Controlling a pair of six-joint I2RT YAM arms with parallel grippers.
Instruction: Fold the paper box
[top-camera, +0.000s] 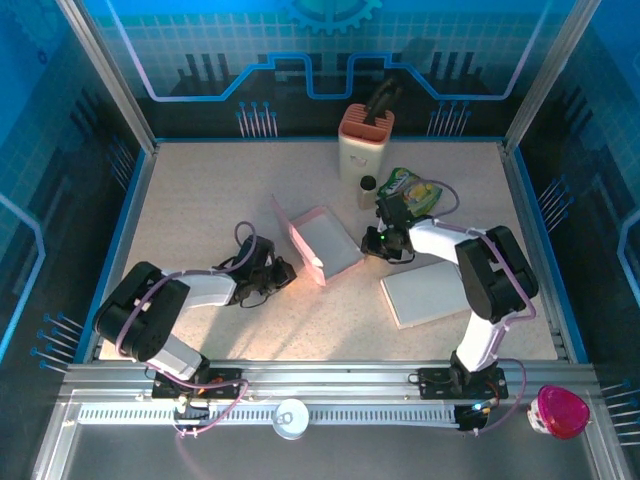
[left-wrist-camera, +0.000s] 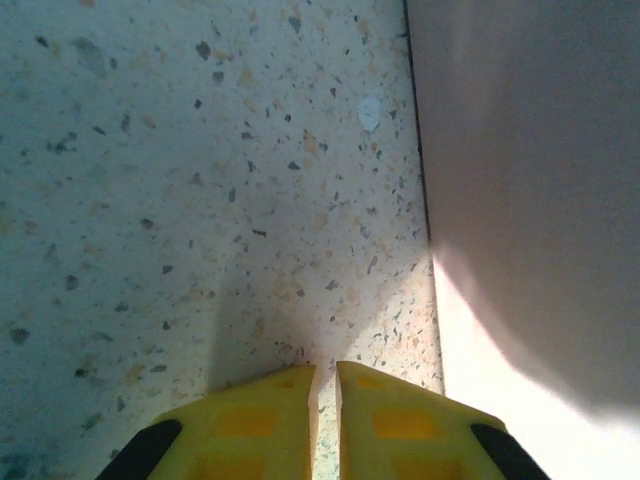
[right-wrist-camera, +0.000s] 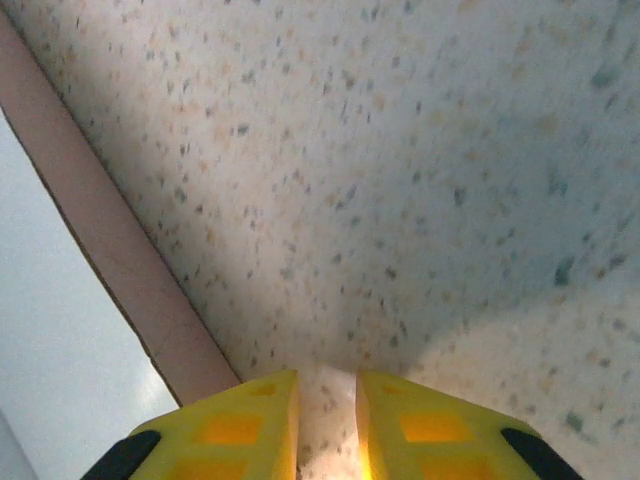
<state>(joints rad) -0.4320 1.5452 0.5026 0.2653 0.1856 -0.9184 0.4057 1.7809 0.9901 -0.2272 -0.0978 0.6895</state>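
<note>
The speckled table (top-camera: 200, 200) carries the paper box (top-camera: 322, 242) at the centre of the top view. The box looks partly folded. Its pink lid stands tilted up along the left edge, and the pale base lies flat with the low walls standing around it. A flat white sheet (top-camera: 428, 292) lies apart at right centre and seems untouched.

The left gripper (top-camera: 283, 272) sits low on the table just beside the raised lid. In its wrist view the box lid (left-wrist-camera: 530, 200) fills the right side, and the claw (left-wrist-camera: 326, 372) is nearly closed on nothing.

The right gripper (top-camera: 372, 243) sits by the box's right edge (right-wrist-camera: 100, 230). Its claw (right-wrist-camera: 327, 380) is also nearly closed and empty.

Most of the folding appears done, with closing the raised lid still to come.
</note>
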